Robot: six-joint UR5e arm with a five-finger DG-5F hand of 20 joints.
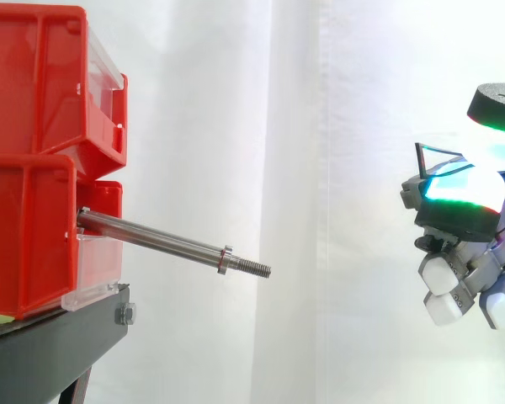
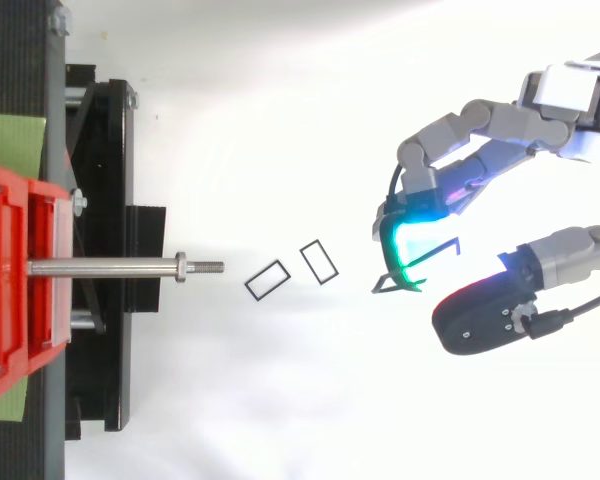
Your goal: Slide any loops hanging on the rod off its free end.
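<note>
The red bins (image 1: 34, 151) sit stacked at the left on the black stand (image 1: 50, 345). The hand (image 2: 500, 130) hangs well to the right of them, its fingers (image 2: 450, 125) curled and pinching a thin black loop (image 2: 425, 265) at the glowing pads. The rod (image 1: 151, 237) juts right from the lower bin and looks bare, with nothing hanging on it out to its collar (image 1: 225, 259) and threaded free end (image 1: 251, 268). Two more loops (image 2: 270, 279) (image 2: 319, 262) lie on the white surface (image 2: 280, 400) just right of the rod's tip, near each other but apart.

The hold on the wire looks slight – it seems caught by one edge, so it may swing or slip out early. It could also snag on a pad when the fingers open and stay with the hand. Any low pass leftward risks scattering the loose loops or knocking the threaded tip – the rod itself seems to need nothing more
</note>
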